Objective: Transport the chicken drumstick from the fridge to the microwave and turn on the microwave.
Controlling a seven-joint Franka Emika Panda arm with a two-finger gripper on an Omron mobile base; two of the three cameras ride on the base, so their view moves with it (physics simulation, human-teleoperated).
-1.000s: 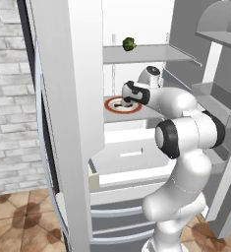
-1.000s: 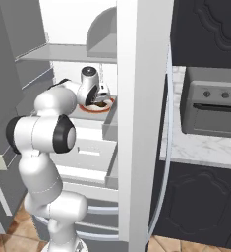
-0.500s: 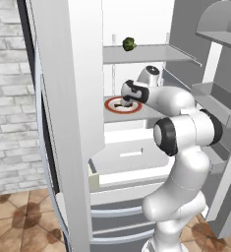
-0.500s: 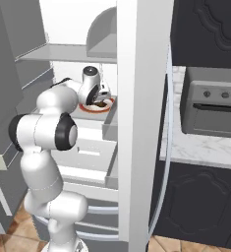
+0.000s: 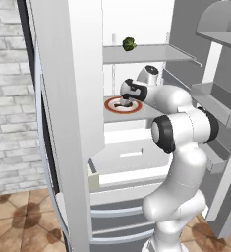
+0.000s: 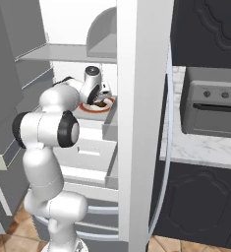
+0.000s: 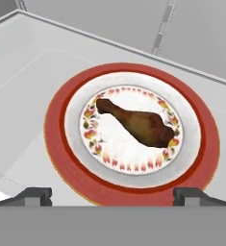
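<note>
Hand view: our claw [image 7: 112, 196] hangs wide open, nothing held. Just ahead of it lies the golden-brown chicken drumstick [image 7: 136, 123] on a red-rimmed round plate [image 7: 56, 144]. Probably light, firm, greasy; we'd pinch its thick end.

Red-rimmed plate [image 7: 61, 153] with floral inner ring, small green vegetable [image 5: 129, 44] one shelf above the plate, grey oven [image 6: 213, 109] on marble counter [image 6: 205, 150]

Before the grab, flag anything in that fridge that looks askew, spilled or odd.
Nothing stands out. The chicken drumstick lies flat in the middle of the red-rimmed plate, which sits level on the fridge shelf. The open gripper hangs above it. A small green vegetable sits on the shelf above.
</note>
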